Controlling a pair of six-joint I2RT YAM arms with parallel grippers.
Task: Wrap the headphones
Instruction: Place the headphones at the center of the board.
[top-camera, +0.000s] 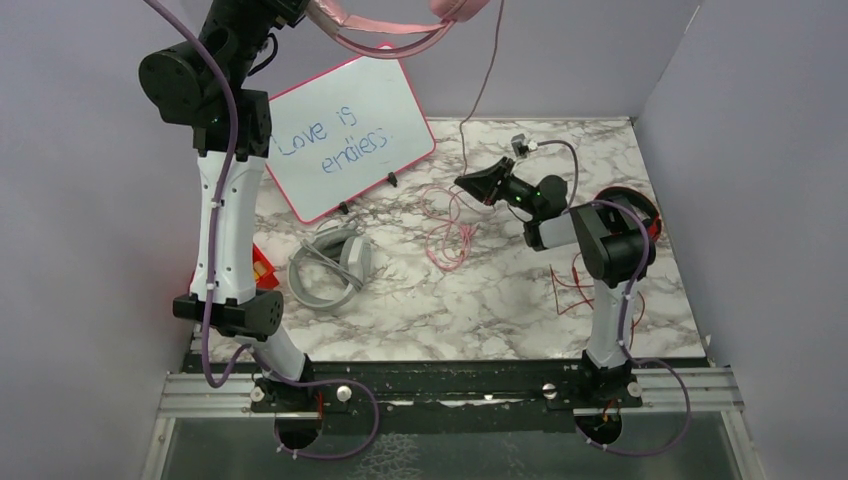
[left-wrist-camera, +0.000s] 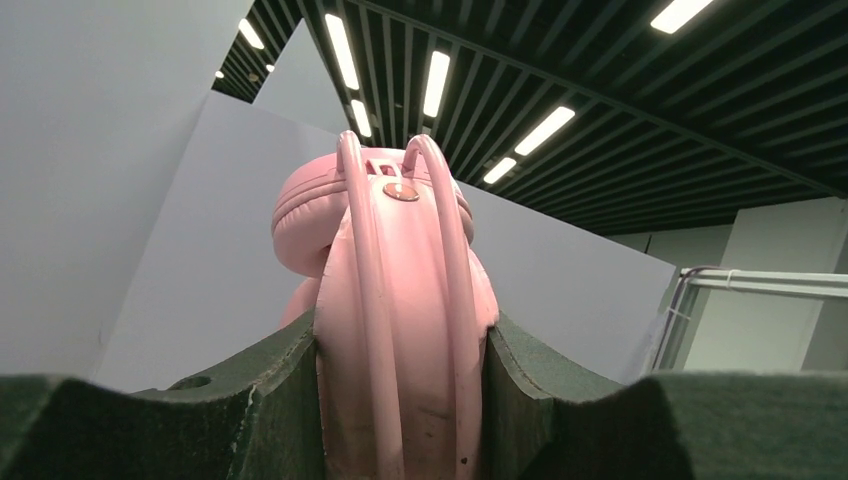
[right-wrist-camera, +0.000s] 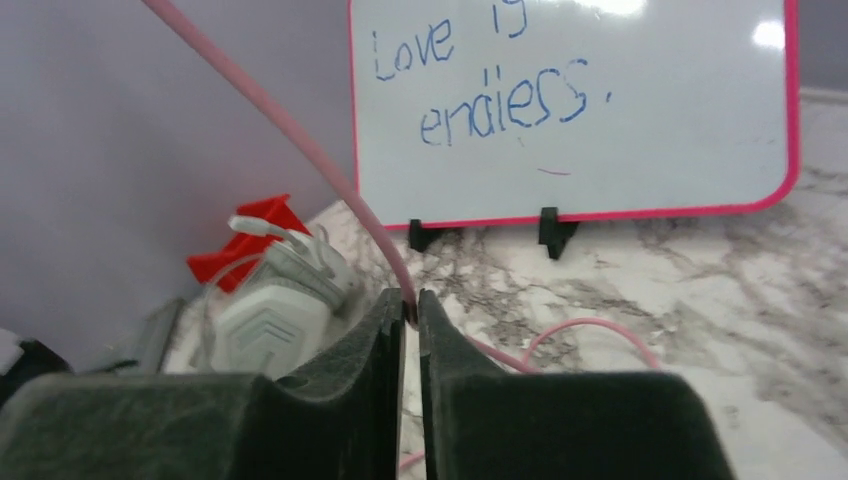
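My left gripper (left-wrist-camera: 400, 345) is raised high and shut on the headband of the pink headphones (left-wrist-camera: 395, 260); they show at the top edge of the top view (top-camera: 395, 35). Their thin pink cable (top-camera: 488, 75) hangs down to my right gripper (top-camera: 467, 185), which is shut on it well above the table; the pinch shows in the right wrist view (right-wrist-camera: 410, 303). Slack cable lies looped on the marble (top-camera: 450, 238). The grey/white headphones (top-camera: 330, 265) lie near the left arm and also show in the right wrist view (right-wrist-camera: 270, 315). The red-and-black headphones (top-camera: 640, 205) sit partly hidden behind the right arm, their red cable (top-camera: 568, 285) beside it.
A pink-framed whiteboard (top-camera: 345, 135) with blue writing stands at the back left and also shows in the right wrist view (right-wrist-camera: 570, 100). A red object (right-wrist-camera: 250, 240) lies to the left of the grey headphones. Purple walls enclose the marble table (top-camera: 480, 310) on three sides.
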